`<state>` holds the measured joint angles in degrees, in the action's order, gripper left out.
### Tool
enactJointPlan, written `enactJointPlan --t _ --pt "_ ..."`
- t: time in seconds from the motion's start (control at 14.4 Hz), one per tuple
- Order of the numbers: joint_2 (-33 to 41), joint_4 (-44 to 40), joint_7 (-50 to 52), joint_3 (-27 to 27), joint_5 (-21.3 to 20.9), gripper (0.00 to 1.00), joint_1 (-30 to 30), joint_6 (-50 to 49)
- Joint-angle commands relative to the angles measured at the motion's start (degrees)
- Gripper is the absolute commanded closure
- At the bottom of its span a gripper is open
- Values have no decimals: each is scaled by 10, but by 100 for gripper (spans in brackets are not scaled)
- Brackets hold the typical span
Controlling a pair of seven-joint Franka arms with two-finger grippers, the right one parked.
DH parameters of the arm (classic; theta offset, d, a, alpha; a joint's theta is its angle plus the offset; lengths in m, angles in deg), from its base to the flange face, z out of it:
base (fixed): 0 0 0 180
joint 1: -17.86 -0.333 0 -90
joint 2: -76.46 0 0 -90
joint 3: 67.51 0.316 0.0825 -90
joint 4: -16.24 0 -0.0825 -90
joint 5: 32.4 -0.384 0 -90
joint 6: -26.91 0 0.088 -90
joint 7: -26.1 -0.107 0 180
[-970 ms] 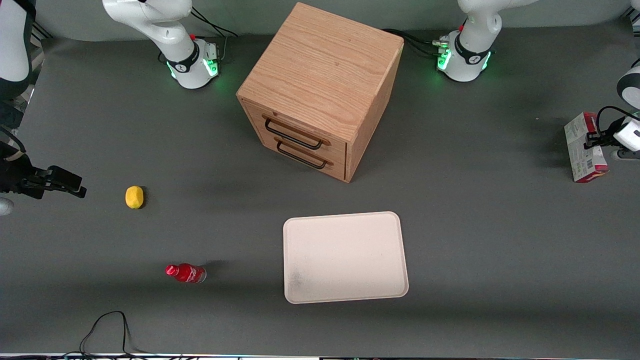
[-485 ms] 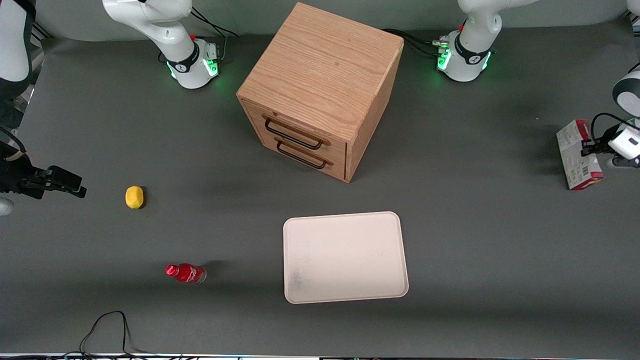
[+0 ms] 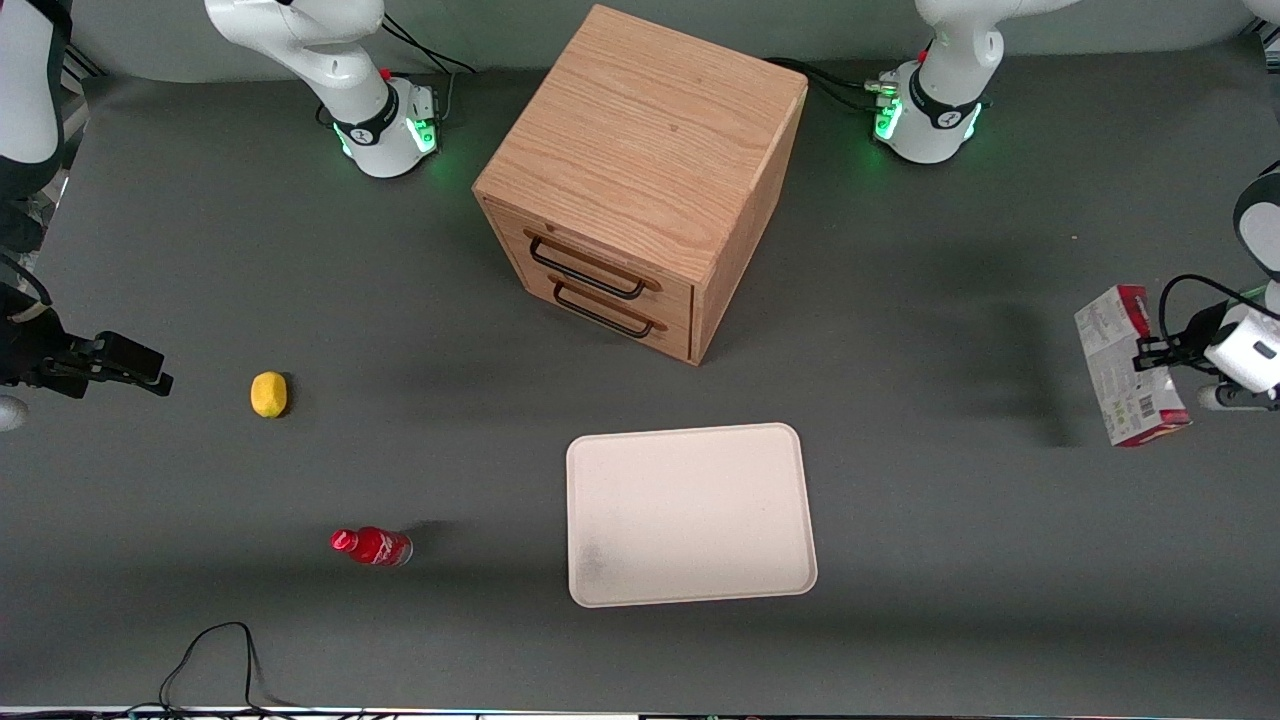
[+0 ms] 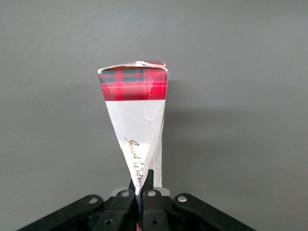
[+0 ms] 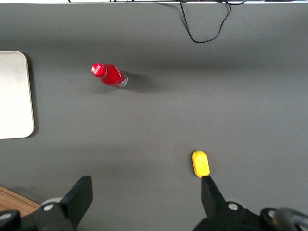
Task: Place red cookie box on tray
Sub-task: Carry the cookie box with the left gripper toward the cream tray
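The red cookie box point(image 3: 1130, 365) was up off the table — pinched by its thin edge in the left arm's gripper point(image 3: 1150, 352), out at the working arm's end of the table. Its pale printed face with the barcode showed to the front camera, and a shadow lay on the grey mat under it, so it looked airborne rather than resting. From the wrist, the box point(image 4: 137, 120) hung straight out from the gripper point(image 4: 141, 185), tartan end farthest away, and the two fingers sat nearly together with only the carton's thickness between them — a firm clamp, by the look of it.

So the pickup was done. What was left was the carry and the set-down. The tray point(image 3: 690, 515) lay bare and cream-white, well apart from the box, nearer the front camera than the wooden drawer cabinet point(image 3: 640, 180). The box had the whole open stretch of mat to cross, then needed lowering flat inside the rim and letting go. The lemon point(image 3: 268, 394) and the small red bottle point(image 3: 372, 546) sat toward the parked arm's end, out of the path.
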<state>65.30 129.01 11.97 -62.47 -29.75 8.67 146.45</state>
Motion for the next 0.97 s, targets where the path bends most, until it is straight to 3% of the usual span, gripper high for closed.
enactJointPlan --t 0.0,0.35,0.55,0.9 --pt "-32 -74 97 -65 -6 100 -2 -41" --pt "-124 -256 310 -205 -82 100 9 -161" --pt "-185 -341 411 -214 -83 100 83 -180" --pt "-257 -401 531 -213 -81 100 157 -137"
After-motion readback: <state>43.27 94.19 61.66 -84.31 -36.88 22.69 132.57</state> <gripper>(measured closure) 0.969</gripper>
